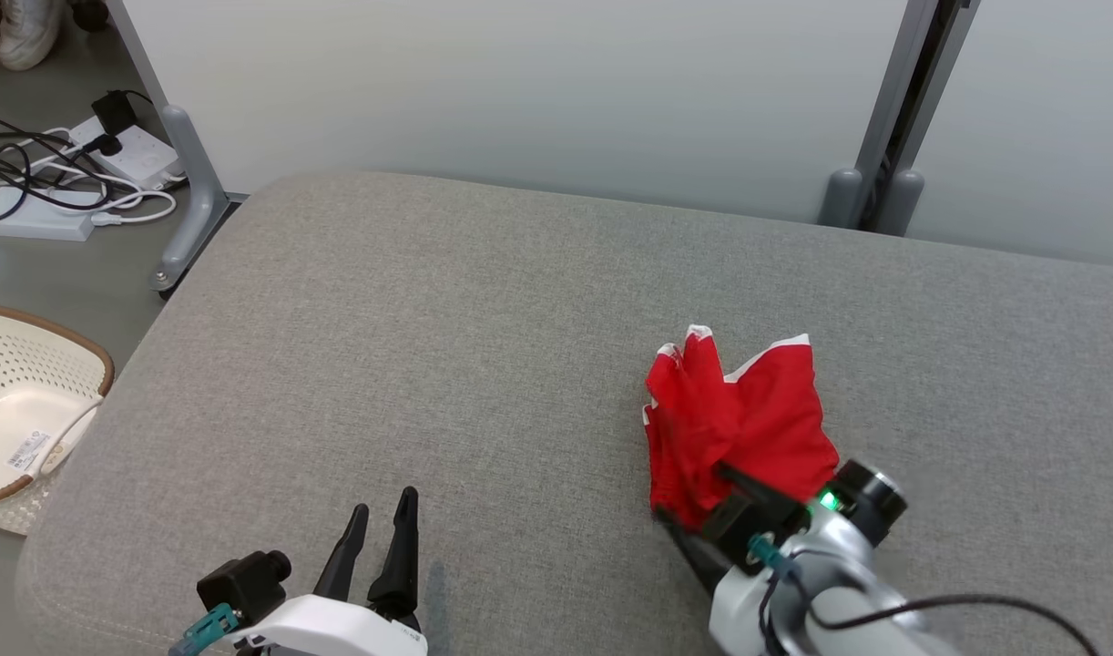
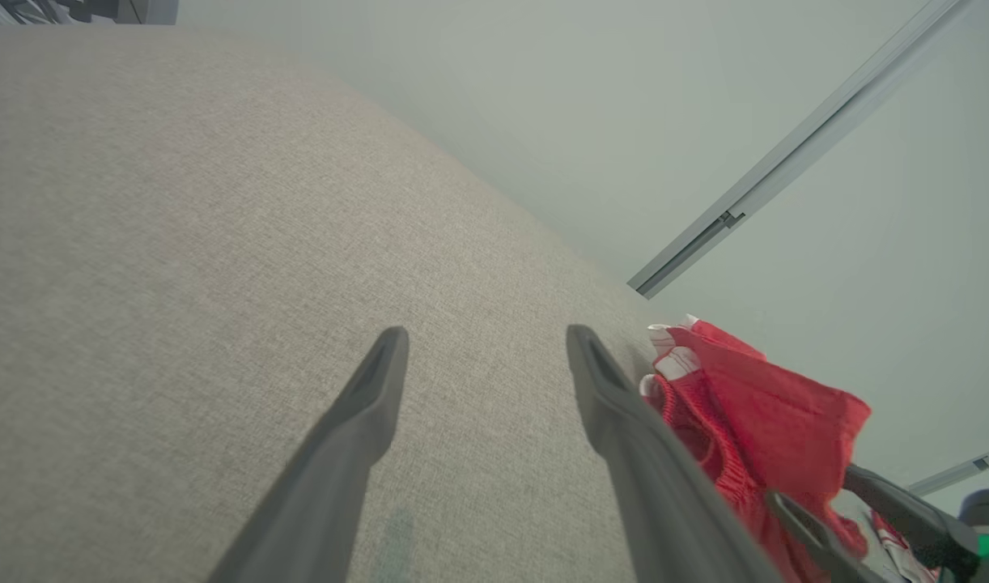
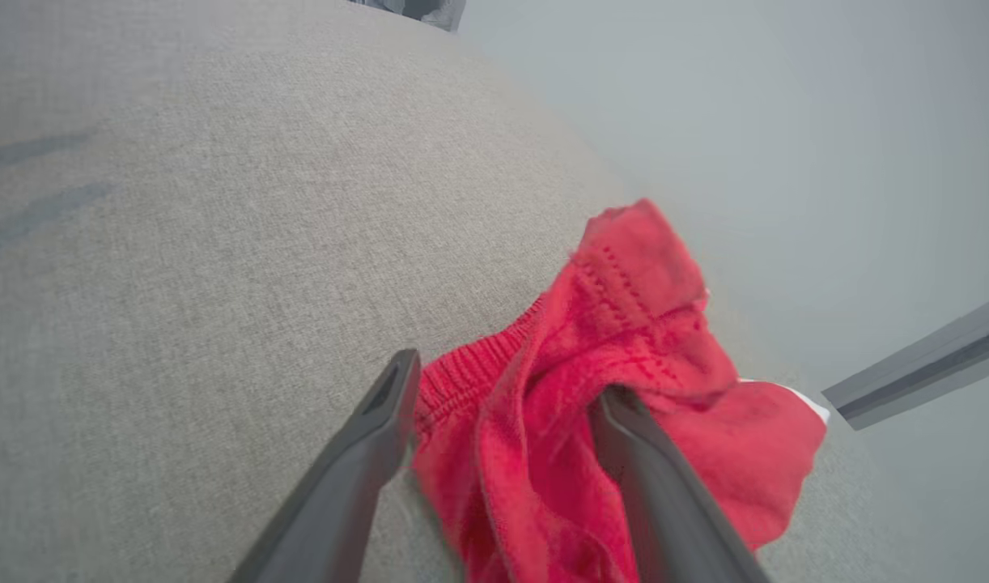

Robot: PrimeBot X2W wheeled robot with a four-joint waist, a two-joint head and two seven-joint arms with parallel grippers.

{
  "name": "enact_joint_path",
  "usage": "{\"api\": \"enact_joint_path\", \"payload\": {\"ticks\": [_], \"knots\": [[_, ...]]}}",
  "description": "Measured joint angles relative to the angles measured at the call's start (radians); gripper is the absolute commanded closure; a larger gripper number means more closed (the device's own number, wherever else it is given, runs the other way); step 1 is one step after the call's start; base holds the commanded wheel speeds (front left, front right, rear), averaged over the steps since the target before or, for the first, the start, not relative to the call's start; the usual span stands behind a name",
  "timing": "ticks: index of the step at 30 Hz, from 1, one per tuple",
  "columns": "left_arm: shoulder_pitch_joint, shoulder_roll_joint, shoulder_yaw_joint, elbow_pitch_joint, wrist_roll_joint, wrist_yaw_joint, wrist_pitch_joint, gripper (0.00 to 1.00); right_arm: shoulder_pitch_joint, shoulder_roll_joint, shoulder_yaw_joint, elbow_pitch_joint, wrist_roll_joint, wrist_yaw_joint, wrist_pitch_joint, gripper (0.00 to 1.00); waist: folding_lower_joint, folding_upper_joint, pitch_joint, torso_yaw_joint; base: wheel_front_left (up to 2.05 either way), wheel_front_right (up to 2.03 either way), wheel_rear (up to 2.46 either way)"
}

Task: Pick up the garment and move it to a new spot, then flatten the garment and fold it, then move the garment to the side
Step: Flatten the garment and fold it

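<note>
1. Cushion (image 1: 484, 346): grey woven surface, flat. All positions below refer to it.
2. Garment (image 1: 748, 415): red with white trim, crumpled in a heap. It lies on the cushion, right of centre and toward the near edge.
3. Right gripper (image 1: 693, 497): at the near-right part of the cushion, against the near side of the garment. Jaws are released and spread wide, not clamped on the fabric.
4. Right wrist view: right gripper (image 3: 507, 374) straddles bunched fabric of the garment (image 3: 624, 324). One finger lies just beside the ribbed waistband, and the other sits among the red folds.
5. Left gripper (image 1: 385, 501): at the near-left part of the cushion, well apart from the garment. Jaws are released and nothing is between them.
6. Left wrist view: left gripper (image 2: 486, 332) points over bare cushion (image 2: 219, 243). The garment (image 2: 778, 413) lies to the right of it.
7. Basket (image 1: 92, 351): white, perforated, brown rim. It stands on the floor off the left edge of the cushion.
8. Power strip (image 1: 133, 150): on the floor beyond the far-left corner of the cushion, with cables plugged in.
9. Post (image 1: 192, 196): grey, footed at the far-left corner of the cushion
</note>
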Motion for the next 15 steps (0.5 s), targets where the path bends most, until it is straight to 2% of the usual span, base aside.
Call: {"api": "enact_joint_path", "payload": {"ticks": [5, 15], "knots": [[0.000, 0.000, -0.005, 0.002, -0.005, 0.000, 0.000, 0.00, 0.027, 0.007, 0.070, -0.026, 0.004, 0.000, -0.003, 0.00, 0.0001, 0.0001, 0.000, -0.003, 0.00, 0.00, 0.00], [0.000, 0.000, -0.004, 0.008, -0.005, 0.000, 0.000, 0.00, 0.032, 0.007, 0.126, -0.039, 0.074, 0.000, -0.004, 0.00, 0.0000, 0.0000, -0.002, -0.007, 0.00, 0.00, 0.00]]}}
